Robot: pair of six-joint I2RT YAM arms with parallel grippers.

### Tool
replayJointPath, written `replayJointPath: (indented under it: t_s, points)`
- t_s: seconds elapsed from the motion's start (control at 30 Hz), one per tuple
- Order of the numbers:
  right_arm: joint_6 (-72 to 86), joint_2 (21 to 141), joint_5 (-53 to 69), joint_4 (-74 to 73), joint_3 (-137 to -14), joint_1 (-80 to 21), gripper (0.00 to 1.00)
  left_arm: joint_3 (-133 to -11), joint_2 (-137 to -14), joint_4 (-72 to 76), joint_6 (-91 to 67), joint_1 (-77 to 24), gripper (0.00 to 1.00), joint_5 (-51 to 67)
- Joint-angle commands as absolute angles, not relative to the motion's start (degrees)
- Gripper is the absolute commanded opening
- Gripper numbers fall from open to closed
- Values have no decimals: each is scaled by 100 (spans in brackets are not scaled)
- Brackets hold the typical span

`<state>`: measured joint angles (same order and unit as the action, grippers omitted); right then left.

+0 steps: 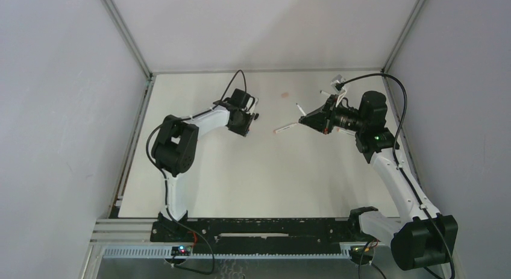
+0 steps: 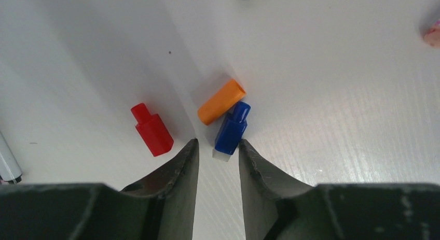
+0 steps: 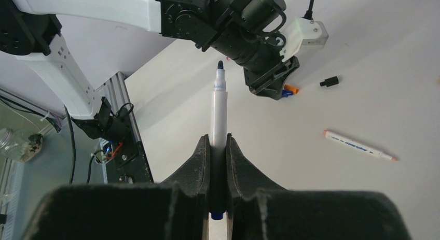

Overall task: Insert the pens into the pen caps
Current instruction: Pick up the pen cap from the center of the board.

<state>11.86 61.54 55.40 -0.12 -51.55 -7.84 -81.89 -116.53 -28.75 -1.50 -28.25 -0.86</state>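
Observation:
My left gripper hangs low over the table, open. The near end of a blue pen cap lies just between its fingertips, close to the right one. An orange cap touches the blue one; a red cap lies to the left. My right gripper is shut on a white pen, dark tip up and blue end below the jaws, held above the table and pointing toward the left gripper. From above, the held pen sticks out of the right gripper.
A loose pen with an orange tip lies right of the held one, also seen from overhead as a white pen. A black cap lies beyond it. More pens lie at the back right. Another pen sits at the left.

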Motion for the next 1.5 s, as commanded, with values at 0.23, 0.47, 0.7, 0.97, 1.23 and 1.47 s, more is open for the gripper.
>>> replayJointPath:
  t_s: [0.23, 0.47, 0.7, 0.97, 1.23, 1.47]
  points:
    - [1159, 6113, 5570, 211, -5146, -712, 0, -8671, -11921, -2944, -9, -2812, 30, 440]
    - [1163, 6144, 5572, 210, -5150, -709, 0, -8657, -11999, -2936, -45, -2812, 34, 562]
    - [1109, 6135, 5570, 169, -5150, -708, 0, -8641, -12062, -2927, -99, -2812, 23, 549]
    - [792, 6091, 5629, 29, -5149, -703, 0, -8177, -11485, -2902, 66, -2812, 0, 939]
    - [-1009, 5957, 6345, -1080, -5272, -739, 0, -6926, -9941, -2900, 485, -2811, 0, 2739]
    - [-4264, 5946, 6284, -3472, -5892, -998, 0, -6377, -8906, -3237, 574, -2874, 0, 4777]
